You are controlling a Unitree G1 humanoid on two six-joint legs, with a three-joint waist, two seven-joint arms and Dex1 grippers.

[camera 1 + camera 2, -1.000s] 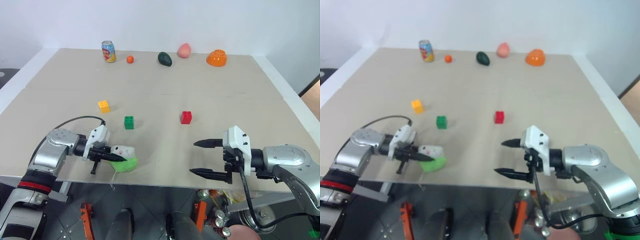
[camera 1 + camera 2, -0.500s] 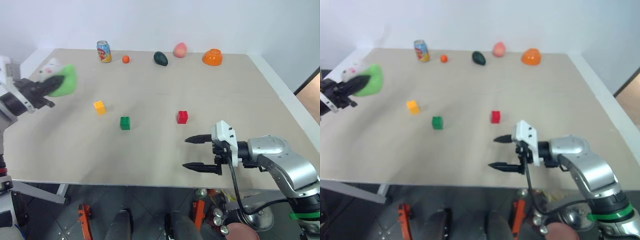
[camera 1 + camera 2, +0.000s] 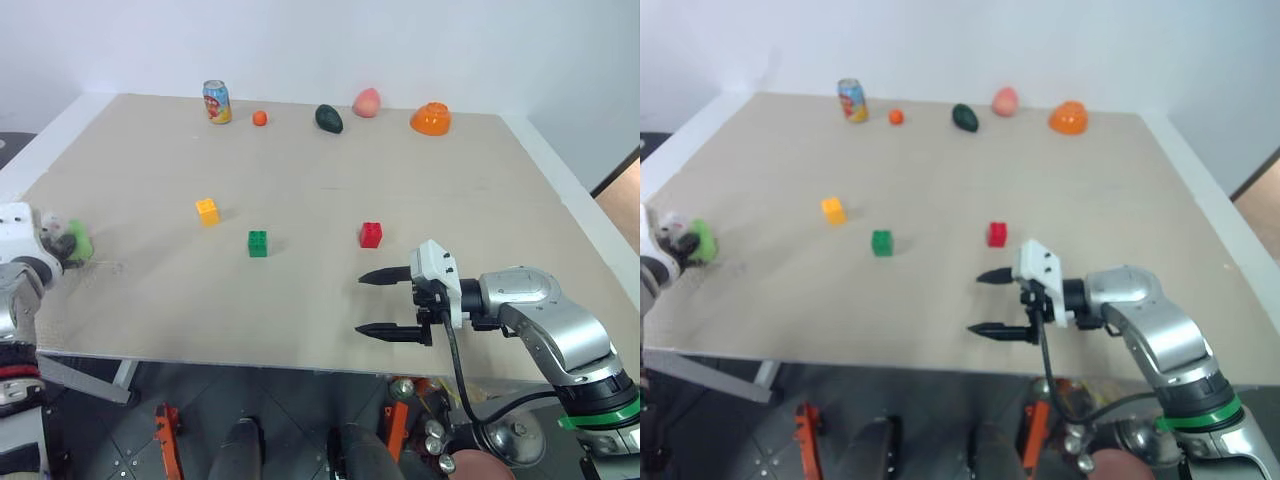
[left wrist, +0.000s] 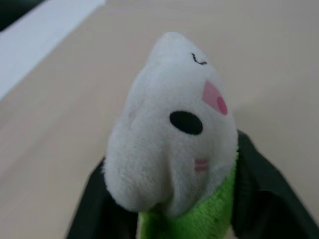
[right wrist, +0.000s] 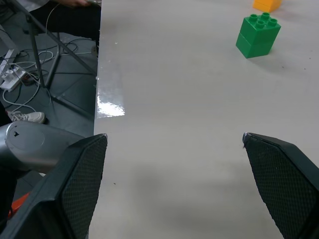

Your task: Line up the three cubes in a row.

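Three cubes sit mid-desk: yellow cube (image 3: 207, 211), green cube (image 3: 258, 243), red cube (image 3: 371, 234), well apart. Light, rigid, studded; pinch the flat sides. Right end effector (image 3: 384, 303) spread wide, empty. Left end effector (image 4: 169, 219) flanks the plush toy (image 4: 172, 144); grip unclear.

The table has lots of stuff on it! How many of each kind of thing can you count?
Cubes: 3 (yellow, green, red)
Can: 1
Orange ball: 1
Avocado: 1
Peach: 1
Orange bowl: 1
Plush toy: 1
Total: 9
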